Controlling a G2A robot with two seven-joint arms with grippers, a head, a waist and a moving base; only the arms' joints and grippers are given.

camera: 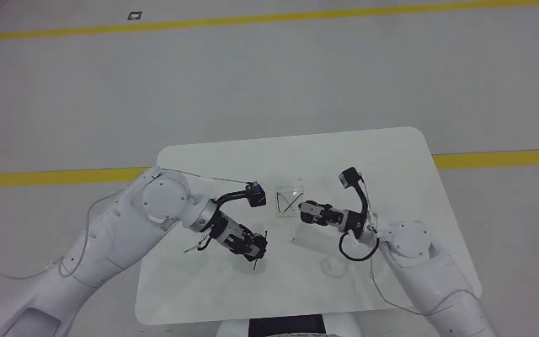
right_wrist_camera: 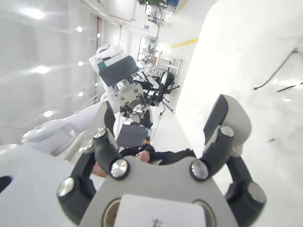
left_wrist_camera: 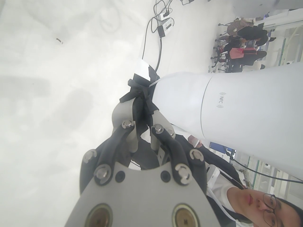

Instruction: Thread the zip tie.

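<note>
My left gripper (camera: 258, 246) hangs over the front middle of the white table (camera: 370, 160), shut on a black zip tie (camera: 254, 258) whose end pokes down from the fingers. In the left wrist view the zip tie (left_wrist_camera: 136, 93) sits bunched between the closed pads of the left gripper (left_wrist_camera: 142, 116). My right gripper (camera: 304, 211) is a short way to the right, open, beside a clear tray (camera: 289, 200). In the right wrist view the right gripper (right_wrist_camera: 163, 116) has nothing between its fingers, and the left gripper (right_wrist_camera: 132, 100) shows farther off.
The clear tray holds crossed black zip ties (camera: 290, 202), seen lying on the table as zip ties (right_wrist_camera: 277, 74) in the right wrist view. A small black scrap (right_wrist_camera: 271, 140) lies near the right fingers. Bare table spreads to the back and right.
</note>
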